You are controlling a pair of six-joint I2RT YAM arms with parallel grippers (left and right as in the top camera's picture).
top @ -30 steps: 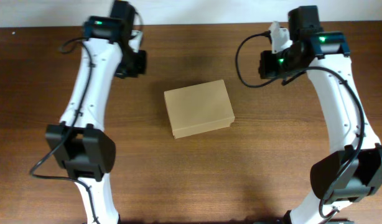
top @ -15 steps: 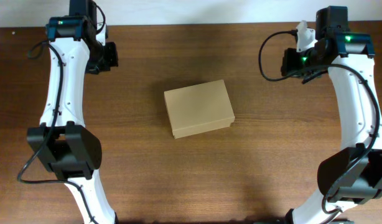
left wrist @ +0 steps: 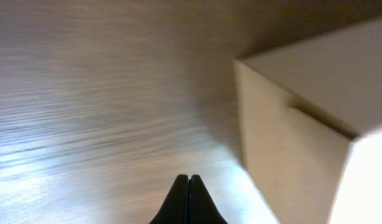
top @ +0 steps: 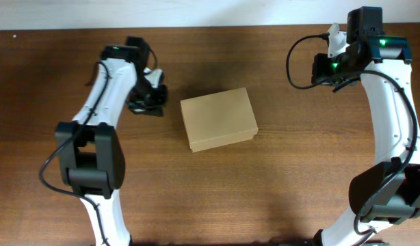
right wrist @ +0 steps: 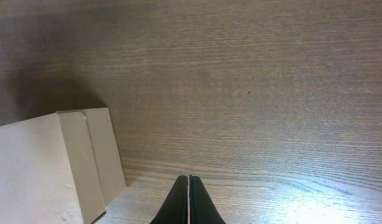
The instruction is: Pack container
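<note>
The container (top: 218, 118) is a tan cardboard box with its lid closed, lying in the middle of the wooden table. It also shows at the right of the left wrist view (left wrist: 303, 118) and at the lower left of the right wrist view (right wrist: 54, 168). My left gripper (top: 150, 101) is just left of the box, low over the table; its fingers are shut and empty in the left wrist view (left wrist: 188, 179). My right gripper (top: 326, 67) is at the far right, well apart from the box; it is shut and empty in the right wrist view (right wrist: 188, 179).
The brown wooden table (top: 278, 184) ends at a pale wall strip along the far edge. Both arm bases stand at the near edge, left and right.
My left arm swung from the far left corner in toward the box's left side. My right arm stayed at the far right after moving outward earlier. The box has not moved.
</note>
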